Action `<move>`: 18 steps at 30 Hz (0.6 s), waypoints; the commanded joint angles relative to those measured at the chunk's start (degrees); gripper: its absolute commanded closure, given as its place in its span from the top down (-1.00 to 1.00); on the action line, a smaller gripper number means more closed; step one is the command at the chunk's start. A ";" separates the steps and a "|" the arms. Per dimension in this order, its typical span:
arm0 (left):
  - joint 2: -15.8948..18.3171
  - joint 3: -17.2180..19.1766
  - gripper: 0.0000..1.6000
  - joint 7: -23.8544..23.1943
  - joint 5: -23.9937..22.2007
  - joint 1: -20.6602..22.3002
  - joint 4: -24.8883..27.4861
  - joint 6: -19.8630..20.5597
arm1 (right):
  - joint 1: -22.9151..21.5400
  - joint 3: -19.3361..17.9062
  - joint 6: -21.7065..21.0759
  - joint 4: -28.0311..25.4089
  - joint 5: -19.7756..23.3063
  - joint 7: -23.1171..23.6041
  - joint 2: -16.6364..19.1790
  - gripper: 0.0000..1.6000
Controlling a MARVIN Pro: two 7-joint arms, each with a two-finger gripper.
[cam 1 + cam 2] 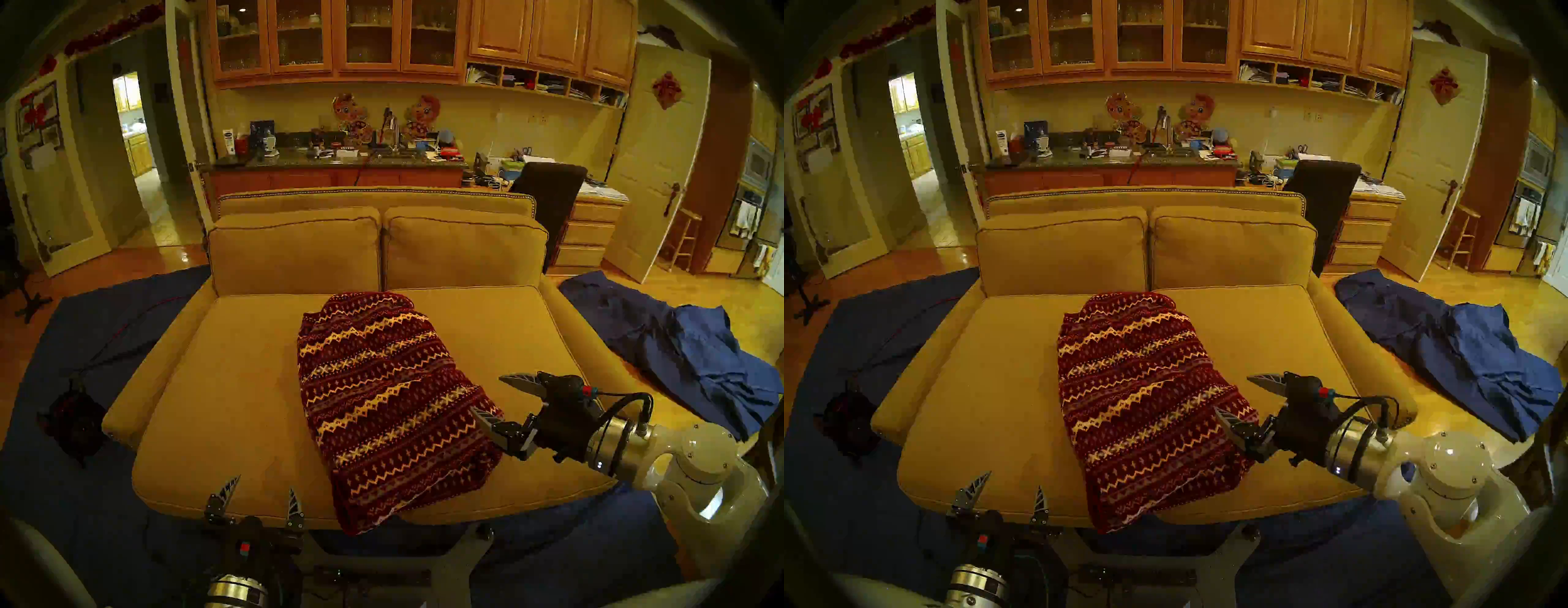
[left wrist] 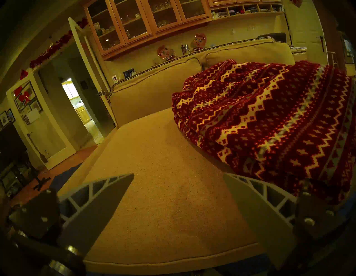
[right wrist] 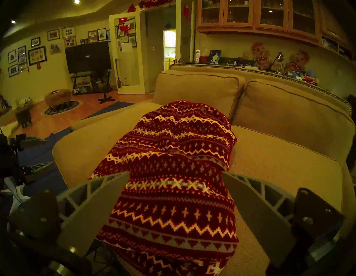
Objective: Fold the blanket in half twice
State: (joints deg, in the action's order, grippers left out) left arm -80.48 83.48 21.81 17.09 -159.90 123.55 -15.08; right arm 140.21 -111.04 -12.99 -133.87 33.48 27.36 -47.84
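Observation:
The dark red blanket (image 1: 382, 399) with cream and grey zigzag bands lies folded in a long bundle on the tan sofa seat (image 1: 237, 382), running from the back cushions to the front edge, where its near end droops over. My right gripper (image 1: 488, 392) hovers open at the blanket's right side, one finger over the patterned fabric, one over the bare seat. In the right wrist view the blanket (image 3: 173, 173) fills the gap between the fingers. My left gripper (image 1: 263, 488) stands open at the seat's front edge, left of the blanket (image 2: 269, 119), holding nothing.
Two back cushions (image 1: 297, 250) stand behind the seat. A wrinkled blue cloth (image 1: 679, 339) lies on the floor to the right. A dark blue sheet (image 1: 85, 322) covers the floor left and in front. A cluttered counter (image 1: 339, 157) runs behind the sofa.

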 commanded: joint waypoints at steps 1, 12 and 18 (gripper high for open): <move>0.17 -0.15 1.00 -0.19 -0.08 -0.19 0.51 -0.22 | -0.26 -0.28 0.15 -0.40 -0.32 -0.09 0.18 1.00; 0.19 -0.18 1.00 -0.13 -0.06 -0.18 0.51 -0.20 | -0.33 -0.27 0.10 -0.40 -0.42 0.01 0.07 1.00; 0.20 -0.18 1.00 -0.13 -0.06 -0.18 0.51 -0.21 | -0.36 -0.27 0.07 -0.40 -0.48 0.07 0.00 1.00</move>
State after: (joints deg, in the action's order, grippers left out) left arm -80.47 83.38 21.89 17.14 -159.95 123.55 -15.10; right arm 140.06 -111.06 -13.00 -133.87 33.14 27.55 -47.91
